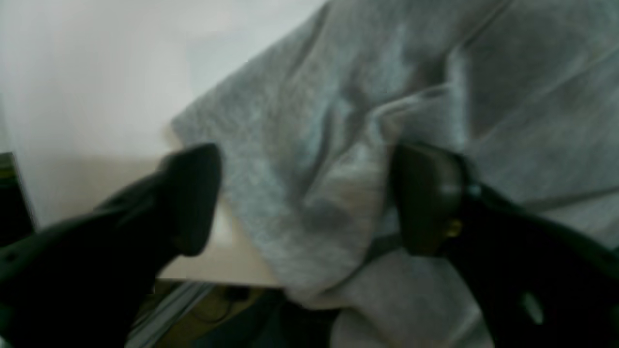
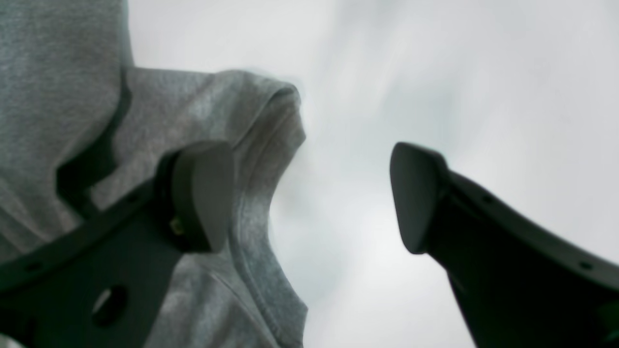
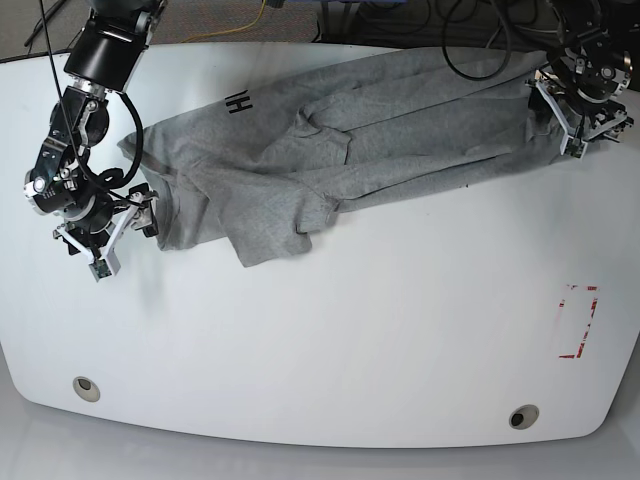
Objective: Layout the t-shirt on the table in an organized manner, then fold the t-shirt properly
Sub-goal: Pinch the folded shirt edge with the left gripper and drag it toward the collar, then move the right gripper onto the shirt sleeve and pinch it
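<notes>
white glossy worktop point(image 3: 330, 340) fills the base view, with two small round holes near its front edge and a red rectangular outline mark point(image 3: 578, 321) toward one side.

left gripper point(image 1: 309, 198): fingers point(image 1: 193, 198) stand spread, a bunched fold of grey cloth lying in the gap between them; neither pad looks pressed onto it, so i judge the cloth not gripped. this end of the garment sits at the worktop's edge, and some cloth seems to hang over it. view is blurred, so actual contact cannot be told.

right gripper point(image 2: 309, 198): fingers spread wide, nothing between them but bare worktop. one finger is over a hemmed sleeve edge; touching or just above, cannot tell.

t-shirt point(image 3: 330, 160): lies stretched across the far half of the worktop between the two arms, rumpled, with layers folded over one another near the middle and only part of the black lettering point(image 3: 237, 101) showing. not yet flat, so the layout step is in hand.

notes for doing it well:
- regrasp at single-layer points (hem corners, sleeve ends), not on bunches.
- pull both ends apart low and evenly to open the overlapped middle.
- draw the garment toward the worktop centre, away from the edge, or it may slide off.
- start folds only once sleeves and hem lie flat.
</notes>
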